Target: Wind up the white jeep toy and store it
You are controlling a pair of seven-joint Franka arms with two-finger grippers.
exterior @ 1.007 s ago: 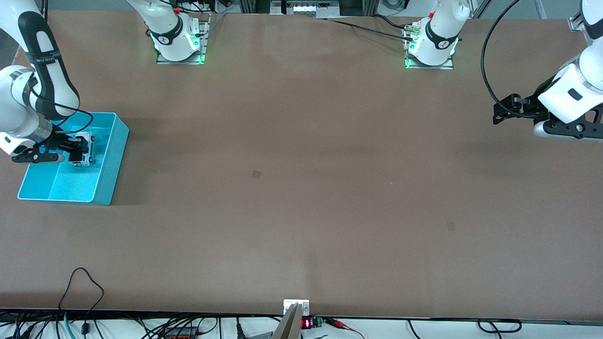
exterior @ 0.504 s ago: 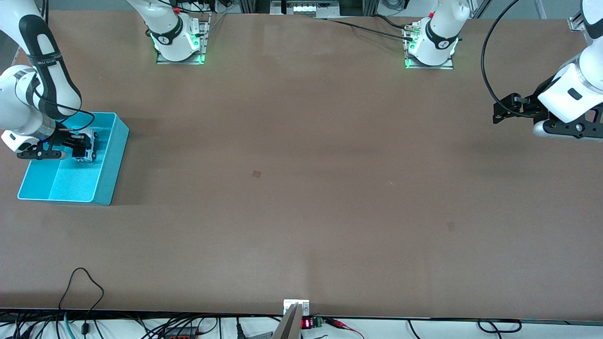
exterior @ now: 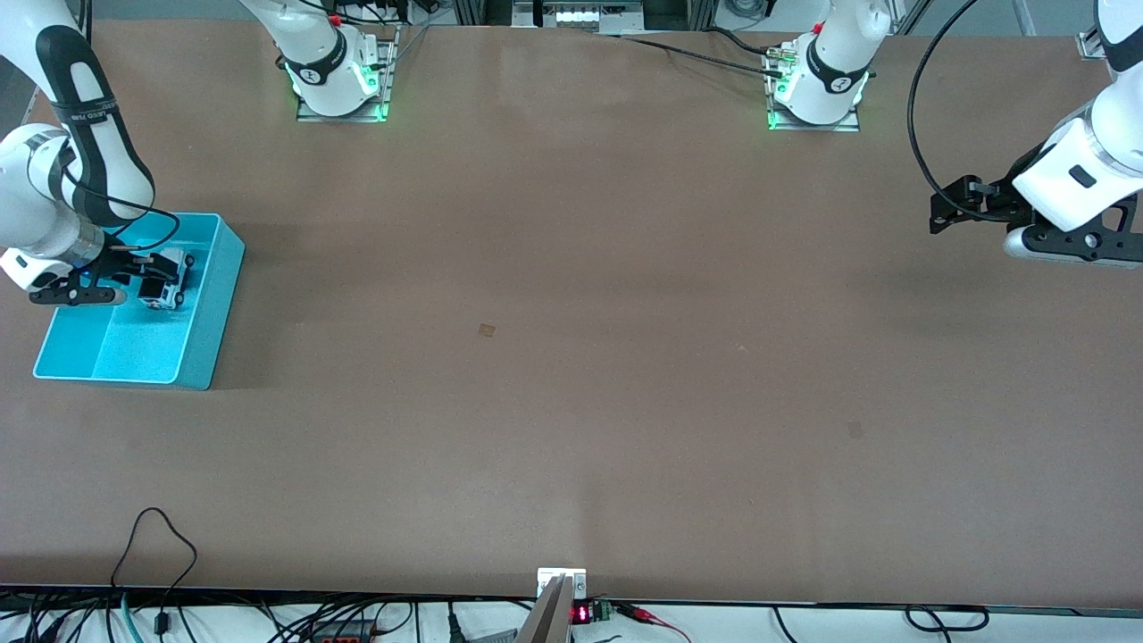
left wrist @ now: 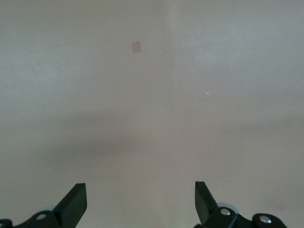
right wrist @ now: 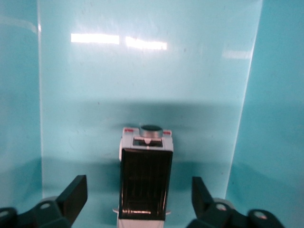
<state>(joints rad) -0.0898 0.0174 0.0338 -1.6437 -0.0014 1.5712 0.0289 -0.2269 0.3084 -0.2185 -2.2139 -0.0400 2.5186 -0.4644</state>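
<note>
You see the right gripper [right wrist: 135, 199] open inside the cyan bin [exterior: 210, 308], the white jeep toy [right wrist: 145, 178] between its fingers, probably resting on the floor. The left gripper [left wrist: 140, 202] waits open above the table [exterior: 571, 357].

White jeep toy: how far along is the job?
Nearly done. The small white jeep toy with black roof panel sits in the cyan plastic bin, between the open fingers of the right pincer. Left: lift that pincer clear. The left pincer waits open over bare table.
</note>
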